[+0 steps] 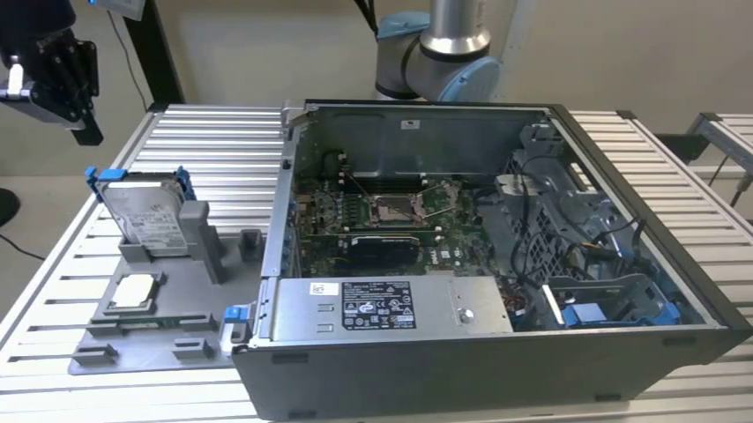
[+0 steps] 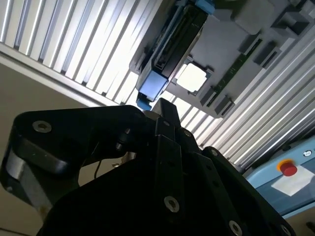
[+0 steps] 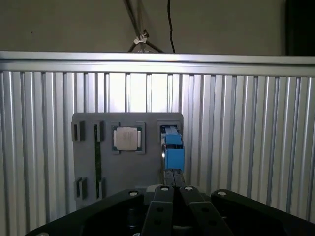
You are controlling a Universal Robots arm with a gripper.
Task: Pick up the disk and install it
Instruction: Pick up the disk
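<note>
Disk (image 1: 151, 211): stands on edge in a slotted grey stand (image 1: 203, 231) on the ribbed table (image 1: 224, 132), beside the open case (image 1: 471, 379). It is probably upright to leave its top edge free for a grasp. Look: silver-grey body, white label, blue bracket round the rim. Gripper (image 3: 172, 189): well apart from the disk, lined up with its edge in the first wrist view, jaws drawn together and empty.

Soft, even light is filling the exterior view, leaving mild shadows deep inside the computer case (image 1: 412, 141). In the second wrist view glare is bleaching the slatted surface (image 2: 88, 44); in the first wrist view the gripper (image 3: 172, 189) is showing as a dark, underlit mass.
</note>
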